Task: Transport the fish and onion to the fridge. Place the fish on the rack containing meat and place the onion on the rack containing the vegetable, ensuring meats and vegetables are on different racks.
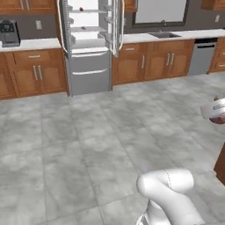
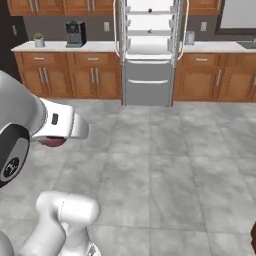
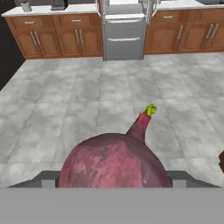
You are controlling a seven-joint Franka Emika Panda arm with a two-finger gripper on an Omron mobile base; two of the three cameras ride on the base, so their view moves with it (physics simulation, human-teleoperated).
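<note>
My gripper [image 3: 113, 180] is shut on the onion [image 3: 111, 161], a round reddish-purple ball with a green-tipped stalk that bulks large in the hand view. The same onion [image 2: 51, 142] peeks out under my white hand in the right base view, and the onion [image 1: 217, 119] sits at the right edge of the left base view. The fridge [image 1: 90, 48] stands far across the floor with both upper doors swung open, white shelves showing. It is also straight ahead as the fridge [image 2: 148, 55] and the fridge [image 3: 124, 30]. The fish is out of view.
Grey tiled floor [image 2: 150, 160] stretches between me and the fridge. Wooden cabinets [image 2: 70, 75] line the back wall on both sides. A coffee machine [image 2: 75, 33] stands on the left counter, a sink [image 1: 163, 34] and dishwasher [image 1: 202, 56] to the right. A dark brown corner [image 1: 220, 165] juts in close right.
</note>
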